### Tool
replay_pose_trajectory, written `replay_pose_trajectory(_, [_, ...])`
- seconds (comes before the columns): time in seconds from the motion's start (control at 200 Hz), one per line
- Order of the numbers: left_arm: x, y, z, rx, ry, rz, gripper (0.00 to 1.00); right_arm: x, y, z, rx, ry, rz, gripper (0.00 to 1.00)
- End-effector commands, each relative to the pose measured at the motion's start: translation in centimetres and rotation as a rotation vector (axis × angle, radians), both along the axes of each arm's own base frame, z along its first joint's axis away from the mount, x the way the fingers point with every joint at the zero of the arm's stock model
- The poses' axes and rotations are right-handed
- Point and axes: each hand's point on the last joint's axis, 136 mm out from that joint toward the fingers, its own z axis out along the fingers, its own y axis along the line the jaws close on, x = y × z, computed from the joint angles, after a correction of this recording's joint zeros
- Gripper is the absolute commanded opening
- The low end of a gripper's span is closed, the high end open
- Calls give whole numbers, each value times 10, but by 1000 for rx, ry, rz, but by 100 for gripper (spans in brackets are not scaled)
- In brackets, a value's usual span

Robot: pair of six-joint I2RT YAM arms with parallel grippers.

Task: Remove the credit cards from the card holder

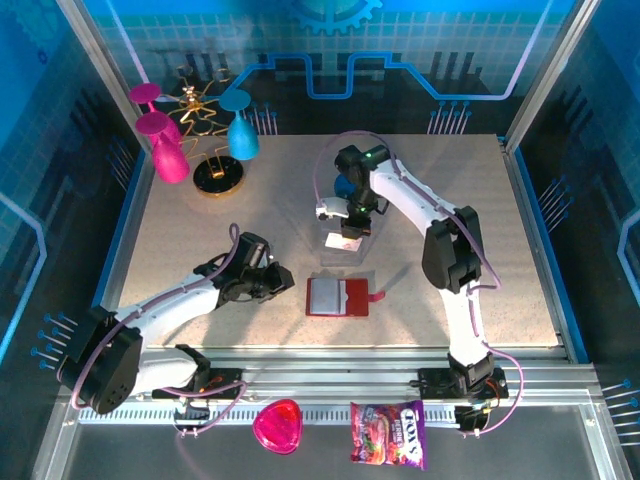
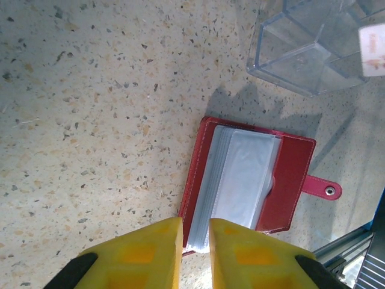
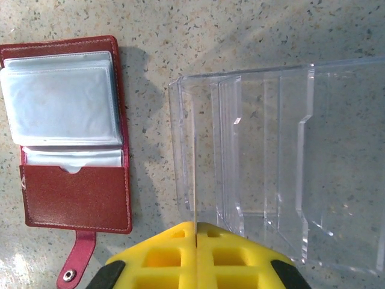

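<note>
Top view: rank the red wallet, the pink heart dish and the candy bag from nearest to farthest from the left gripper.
Measured from the left gripper:
1. Red wallet, lying open just to the gripper's right.
2. Pink heart dish, toward the near edge, almost straight below the gripper in the picture.
3. Candy bag, also toward the near edge but further right.

**Candy brand legible at the near edge of the robot cell**

Bold white lettering on the colourful candy bag (image 1: 388, 433), lying at the bottom of the top view, reads "FOX'S" (a smaller line beneath it is too small to make out). From the left wrist, a pale card (image 2: 373, 51) seen against the clear plastic tray (image 2: 301, 54) bears small reddish print, too blurred to read. On the back wall (image 1: 200, 30), a blue gear emblem (image 1: 335, 12) sits among circuit-style lines.
</note>
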Motion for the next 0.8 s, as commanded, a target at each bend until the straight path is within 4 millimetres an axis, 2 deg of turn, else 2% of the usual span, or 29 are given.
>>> replay_pose_trajectory(0.0, [-5,9,-4,19,14,26,19,-10,2,-5,-18,55,37,0])
replay_pose_trajectory(0.68, [-8,12,-1,22,12,35,19,-18,21,-35,-37,132,71,0])
replay_pose_trajectory(0.795, [-9,12,-2,23,15,34,19,-18,19,-34,-51,126,70,11])
